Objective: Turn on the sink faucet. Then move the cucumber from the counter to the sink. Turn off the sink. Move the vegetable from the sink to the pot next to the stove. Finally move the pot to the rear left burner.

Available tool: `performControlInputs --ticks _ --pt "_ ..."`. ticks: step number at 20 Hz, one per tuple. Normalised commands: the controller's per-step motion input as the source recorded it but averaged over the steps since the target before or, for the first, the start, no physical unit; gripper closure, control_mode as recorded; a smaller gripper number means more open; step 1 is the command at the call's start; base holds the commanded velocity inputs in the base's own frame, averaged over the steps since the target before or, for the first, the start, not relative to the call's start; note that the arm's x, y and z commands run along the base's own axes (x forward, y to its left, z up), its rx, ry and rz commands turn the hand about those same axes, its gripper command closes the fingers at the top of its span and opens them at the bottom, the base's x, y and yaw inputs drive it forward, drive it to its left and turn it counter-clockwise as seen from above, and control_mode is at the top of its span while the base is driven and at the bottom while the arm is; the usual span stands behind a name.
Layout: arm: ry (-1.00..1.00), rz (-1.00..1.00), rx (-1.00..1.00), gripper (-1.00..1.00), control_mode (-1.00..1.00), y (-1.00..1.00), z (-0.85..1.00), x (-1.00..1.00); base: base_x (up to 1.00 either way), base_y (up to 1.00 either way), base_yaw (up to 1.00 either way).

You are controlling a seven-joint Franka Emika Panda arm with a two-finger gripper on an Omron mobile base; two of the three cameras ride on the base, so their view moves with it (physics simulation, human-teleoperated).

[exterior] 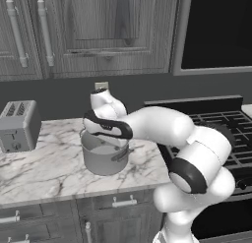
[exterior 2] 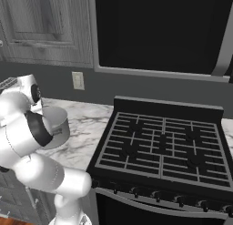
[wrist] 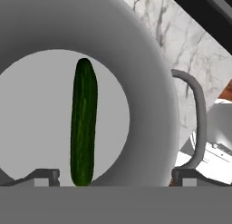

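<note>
The dark green cucumber [wrist: 84,123] lies flat on the floor of the grey pot [wrist: 149,82], seen straight down in the hand view. My gripper [wrist: 115,177] hangs above the pot's mouth, open, its fingertips [wrist: 45,175] far apart and touching nothing. From the left base view the pot [exterior: 105,158] stands on the white marble counter [exterior: 44,170] just left of the black stove [exterior: 221,126], with my hand right over its rim. In the right base view my arm partly covers the pot [exterior 2: 58,125] beside the stove [exterior 2: 159,140].
A silver toaster [exterior: 18,125] stands at the left end of the counter. Wood wall cabinets [exterior: 98,30] hang above, and a wall outlet [exterior 2: 78,80] sits behind the pot. The pot's looped side handle [wrist: 198,123] points toward the stove side.
</note>
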Motion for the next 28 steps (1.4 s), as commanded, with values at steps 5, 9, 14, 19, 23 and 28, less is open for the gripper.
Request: performControlInputs --ticks 5,9,14,19,23,28 --pt "-0.03 -0.02 0.02 -1.0 -1.0 -0.26 0.09 -0.42 0.0 0.0 0.0" --pt "-0.07 -0.01 0.03 -1.0 -1.0 -0.27 0.04 -0.49 0.0 0.0 0.0" --pt "-0.08 0.0 0.05 -1.0 -1.0 -0.31 0.05 -0.36 0.0 0.0 0.0" --pt "-0.07 0.0 0.05 -1.0 -1.0 -0.23 0.03 -0.07 0.0 0.0 0.0" --pt "-0.06 0.0 0.06 -1.0 -1.0 -0.14 0.0 0.03 0.0 0.0 0.0" --pt "-0.05 0.01 0.07 -1.0 -1.0 -0.04 -0.01 0.16 0.0 0.0 0.0"
